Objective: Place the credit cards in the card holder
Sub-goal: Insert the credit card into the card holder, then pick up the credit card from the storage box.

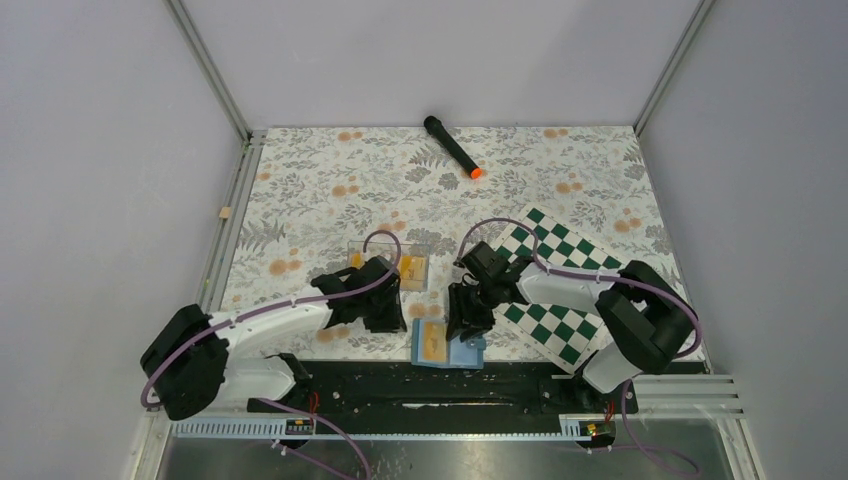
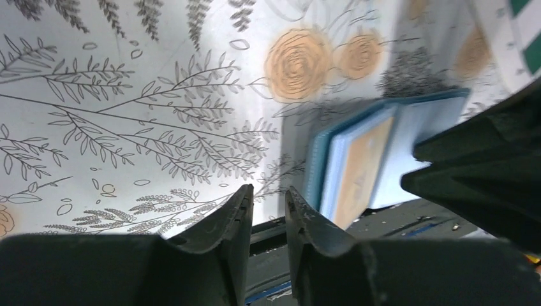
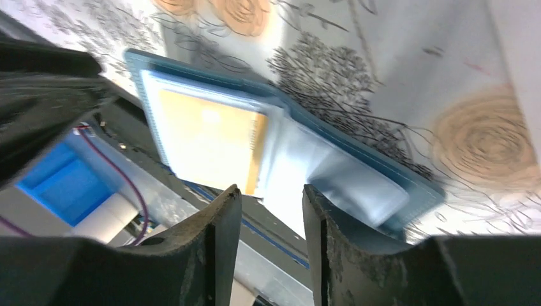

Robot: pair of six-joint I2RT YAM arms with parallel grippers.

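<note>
Blue soft folding card holder (image 1: 464, 352): open flat, 6 o'clock edge of floral tabletop (image 1: 320, 190); one orange-yellow rectangular credit card (image 1: 432, 340) apparently sleeved inside. Further credit cards (image 1: 411, 268) in clear plastic tray (image 1: 422, 248), 11 o'clock of holder: outstanding. Left pincer (image 2: 268, 191): narrowly parted, empty. Right pincer (image 3: 271, 191): half parted, empty, above holder.

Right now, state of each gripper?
Left gripper: slightly open, empty.
Right gripper: open, empty, by the card holder.

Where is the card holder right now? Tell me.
In the top view, the card holder lies open at the near edge of the table, centre, just below the right gripper, an orange card on its left half.
</note>
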